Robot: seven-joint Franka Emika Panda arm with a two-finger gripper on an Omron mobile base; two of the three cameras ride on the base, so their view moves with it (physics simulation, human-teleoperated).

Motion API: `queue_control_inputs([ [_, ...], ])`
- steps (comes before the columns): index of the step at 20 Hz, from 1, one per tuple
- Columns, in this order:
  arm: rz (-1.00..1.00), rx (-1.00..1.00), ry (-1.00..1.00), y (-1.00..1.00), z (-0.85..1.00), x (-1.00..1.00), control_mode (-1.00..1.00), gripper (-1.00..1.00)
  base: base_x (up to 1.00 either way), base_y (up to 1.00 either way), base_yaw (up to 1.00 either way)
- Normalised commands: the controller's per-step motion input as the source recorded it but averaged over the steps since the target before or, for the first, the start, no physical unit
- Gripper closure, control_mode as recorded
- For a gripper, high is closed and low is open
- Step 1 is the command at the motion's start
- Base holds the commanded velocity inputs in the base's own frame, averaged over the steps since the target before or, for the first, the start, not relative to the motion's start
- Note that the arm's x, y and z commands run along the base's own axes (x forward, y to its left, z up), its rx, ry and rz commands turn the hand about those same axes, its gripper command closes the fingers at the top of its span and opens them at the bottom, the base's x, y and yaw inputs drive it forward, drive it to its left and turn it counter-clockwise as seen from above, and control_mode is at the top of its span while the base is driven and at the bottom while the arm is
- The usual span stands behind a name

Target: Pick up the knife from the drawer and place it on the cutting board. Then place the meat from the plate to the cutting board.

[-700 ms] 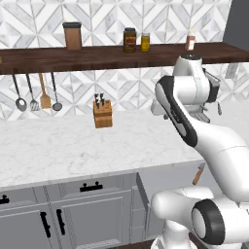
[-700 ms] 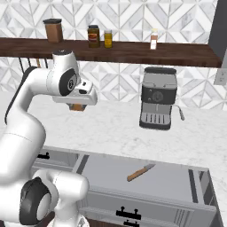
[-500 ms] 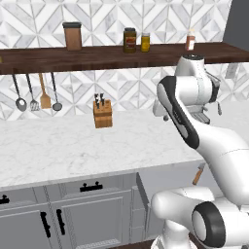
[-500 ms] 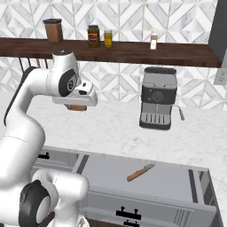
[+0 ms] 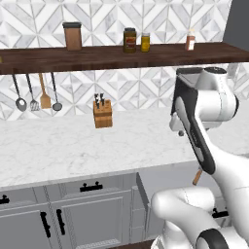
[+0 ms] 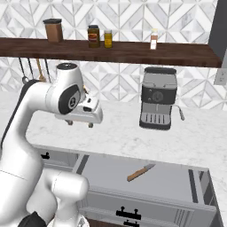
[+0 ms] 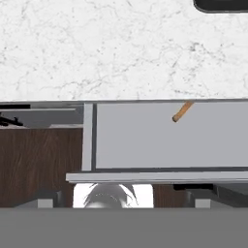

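**Arm dipped toward the open drawer; knife not yet touched**

Over the last fraction of a second the white arm sank a little. Both base views showed its upper joint lower than before, while the kitchen behind it stood unchanged, so the base had not driven. The end effector [image 6: 80, 123] hung high above the open drawer, in front of the white marble bench's front edge. Its two dark tips were spread wide with nothing between them.

The wide shallow grey drawer [image 6: 168, 181] stood pulled out below the bench. The small kitchen knife with the brown wooden handle and short grey blade [image 6: 141, 172] lay flat and slantwise on the drawer floor, toward the back, and had not shifted. In the right base view it lay lower than the end effector and off to one side, well apart from it. The hand view looked straight down past the bench edge into the drawer, with the knife's handle end showing near the upper right of that picture. The black and silver coffee machine [image 6: 158, 104] stood on the bench behind the drawer.

I judged the small drop to be the start of the reach for the knife. The arm would have to travel sideways over the drawer and come down much further before any grasp. Every placing step of the task therefore remained to be done.
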Motion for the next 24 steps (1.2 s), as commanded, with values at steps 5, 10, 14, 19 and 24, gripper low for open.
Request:
queue_control_inputs([
  [5, -0.03, -0.04, 0.0, 0.36, -0.66, -0.16, -1.0, -1.0, 0.0, 0.0, 0.0],
  [10, -0.03, -0.01, 0.0, 0.32, -0.56, -0.01, -1.0, -1.0, 0.0, 0.0, 0.0],
  [14, -0.04, 0.0, -0.01, 0.04, -0.15, 0.01, -1.0, -1.0, 0.0, 0.0, 0.0],
  [19, 0.0, 0.0, 0.0, -0.03, 0.0, 0.0, 1.0, -1.0, -0.35, -0.04, 0.0],
  [24, 0.0, 0.0, 0.0, 0.0, 0.0, 0.0, 1.0, -1.0, -0.68, 0.0, 0.0],
])
